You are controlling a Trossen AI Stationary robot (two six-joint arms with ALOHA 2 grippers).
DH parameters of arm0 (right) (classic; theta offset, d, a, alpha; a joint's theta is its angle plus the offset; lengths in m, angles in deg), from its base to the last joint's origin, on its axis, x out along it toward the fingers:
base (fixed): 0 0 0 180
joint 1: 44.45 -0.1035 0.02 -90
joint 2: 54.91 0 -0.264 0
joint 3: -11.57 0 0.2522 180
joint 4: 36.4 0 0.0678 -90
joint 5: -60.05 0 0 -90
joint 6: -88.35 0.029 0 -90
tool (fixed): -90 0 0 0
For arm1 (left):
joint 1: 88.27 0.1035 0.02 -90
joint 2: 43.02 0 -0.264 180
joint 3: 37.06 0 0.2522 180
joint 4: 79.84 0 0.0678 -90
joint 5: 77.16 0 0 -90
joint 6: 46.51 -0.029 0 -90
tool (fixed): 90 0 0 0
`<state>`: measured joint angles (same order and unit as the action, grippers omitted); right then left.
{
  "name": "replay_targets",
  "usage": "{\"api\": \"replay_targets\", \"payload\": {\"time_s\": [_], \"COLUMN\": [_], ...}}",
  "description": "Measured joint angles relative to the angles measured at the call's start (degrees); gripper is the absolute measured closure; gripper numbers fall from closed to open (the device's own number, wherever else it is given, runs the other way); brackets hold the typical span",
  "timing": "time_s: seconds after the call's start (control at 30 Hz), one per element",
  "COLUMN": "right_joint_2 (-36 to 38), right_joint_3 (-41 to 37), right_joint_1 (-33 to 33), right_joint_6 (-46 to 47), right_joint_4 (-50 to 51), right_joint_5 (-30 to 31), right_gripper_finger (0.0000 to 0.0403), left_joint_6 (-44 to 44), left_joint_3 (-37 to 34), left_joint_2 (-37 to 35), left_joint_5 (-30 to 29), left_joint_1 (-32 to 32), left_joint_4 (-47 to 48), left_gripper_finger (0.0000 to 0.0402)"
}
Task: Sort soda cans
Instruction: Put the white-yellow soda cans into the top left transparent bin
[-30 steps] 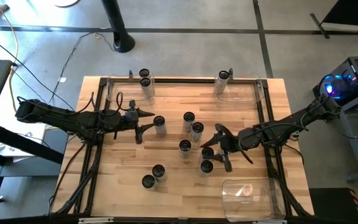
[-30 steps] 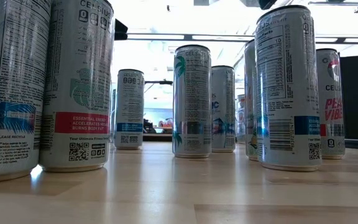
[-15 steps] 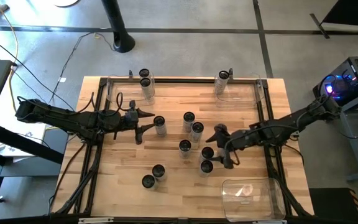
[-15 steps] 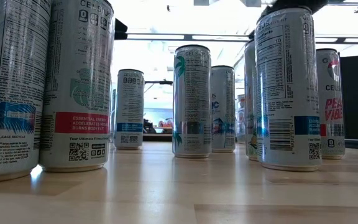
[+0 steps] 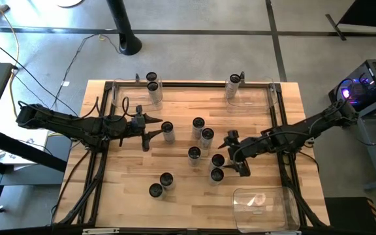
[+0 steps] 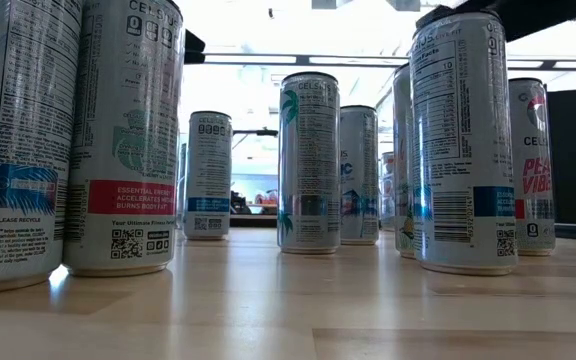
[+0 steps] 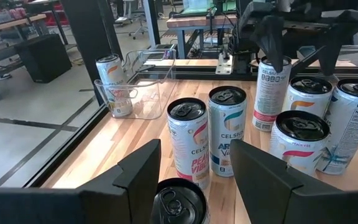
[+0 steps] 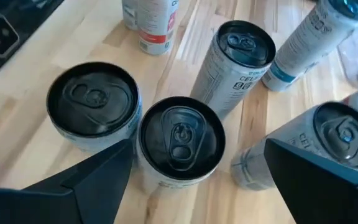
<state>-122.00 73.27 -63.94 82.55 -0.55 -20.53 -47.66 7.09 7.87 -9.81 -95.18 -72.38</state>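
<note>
Several soda cans stand upright on the wooden table (image 5: 129,196): a pair (image 5: 202,130) in the middle, one (image 5: 194,155) nearer, two (image 5: 217,167) at the right, two (image 5: 161,184) near the front. My left gripper (image 5: 156,128) is half open near one can (image 5: 168,130), whose dark top (image 7: 179,202) shows between its fingers. My right gripper (image 5: 234,155) hangs open, tipped down over the right pair, one can top (image 8: 180,140) below the gap between its fingers. My left gripper has nothing between its two fingers, coming about level from the table's left. The can stands upright. The can's base is on the table.
A clear bin (image 5: 126,94) at the far left holds two cans (image 5: 151,82); another bin (image 5: 256,98) at the far right holds one can (image 5: 234,82). A third clear bin (image 5: 263,205) sits at the near right corner. Dark rails (image 5: 96,176) run along both table sides.
My right gripper has tipped its fingers downward and sunk a little over the two right-hand cans; in the low view its dark shape now shows above the big can on the right. No can has moved.
</note>
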Motion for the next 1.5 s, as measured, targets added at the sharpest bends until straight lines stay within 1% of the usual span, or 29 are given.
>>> {"api": "replay_targets", "payload": {"time_s": [0.07,0.17,0.3,0.6,0.93,1.07,1.23,1.33,1.5], "right_joint_2": [0.0,-0.4,-1.5,-5.2,-7.7,-8.8,-9.8,-9.4,-7.1], "right_joint_3": [0.0,0.0,0.0,0.0,0.0,0.0,0.0,0.0,0.0], "right_joint_1": [0.0,0.3,1.2,3.7,3.9,3.9,3.9,3.9,4.9], "right_joint_6": [-1.9,-2.2,-1.8,-2.2,-2.1,-1.8,-1.6,0.8,5.4], "right_joint_4": [0.0,0.6,1.3,-0.5,-5.8,-5.8,-5.9,-5.9,-4.8], "right_joint_5": [0.0,-0.3,-2.1,-6.9,-9.0,-9.1,-9.5,-8.6,-5.1], "right_gripper_finger": [0.0045,0.0045,0.0045,0.0046,0.0047,0.0067,0.0121,0.0155,0.0158], "left_joint_6": [0.0,0.0,0.0,0.0,-0.2,-0.2,-0.2,-0.2,-0.2], "left_joint_3": [0.0,0.0,0.0,0.0,0.0,0.0,0.0,0.0,0.0], "left_joint_2": [0.0,0.0,0.0,0.0,0.0,0.0,0.0,0.0,0.0], "left_joint_5": [0.0,0.0,0.0,0.0,0.0,0.0,0.0,0.0,-0.2], "left_joint_1": [0.0,0.0,0.0,0.0,0.0,0.0,0.0,0.0,0.0], "left_joint_4": [0.0,0.0,0.0,0.0,0.0,0.0,0.0,0.0,0.0], "left_gripper_finger": [0.0216,0.0216,0.0216,0.0216,0.0216,0.0216,0.0216,0.0216,0.0216]}}
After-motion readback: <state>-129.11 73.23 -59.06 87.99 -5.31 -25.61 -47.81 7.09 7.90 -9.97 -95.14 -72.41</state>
